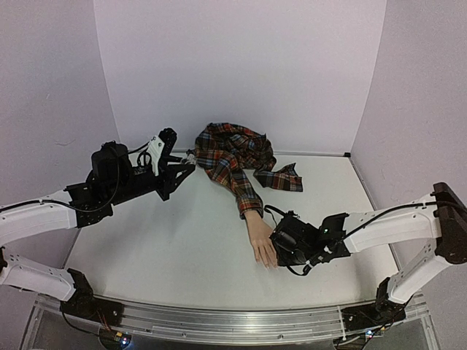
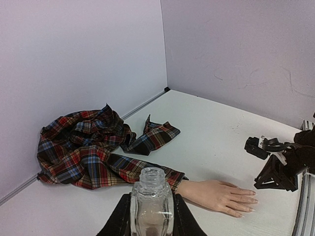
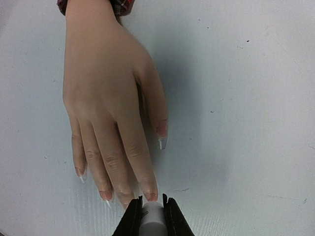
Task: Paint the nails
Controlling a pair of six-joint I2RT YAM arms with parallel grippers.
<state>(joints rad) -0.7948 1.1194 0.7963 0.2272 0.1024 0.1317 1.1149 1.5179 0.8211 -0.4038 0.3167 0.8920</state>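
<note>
The pale mannequin hand (image 1: 260,242) lies palm down on the white table, coming out of a red-blue plaid sleeve (image 1: 235,180). In the right wrist view the hand (image 3: 106,93) fills the upper left, and its nails, such as the index nail (image 3: 150,196) and thumb nail (image 3: 162,140), are visible. My right gripper (image 3: 152,201) is shut on a white cylindrical brush cap (image 3: 153,220), right at the index fingertip; the brush tip is hidden. My left gripper (image 2: 151,199) is shut on a small clear glass bottle (image 2: 151,184), open at the top, held upright above the table at the back left (image 1: 191,156).
The rest of the plaid shirt (image 2: 83,142) is bunched up near the back wall. Purple-white walls enclose the table on three sides. The right gripper (image 2: 278,164) shows at the right of the left wrist view, beside the hand's fingertips (image 2: 248,201).
</note>
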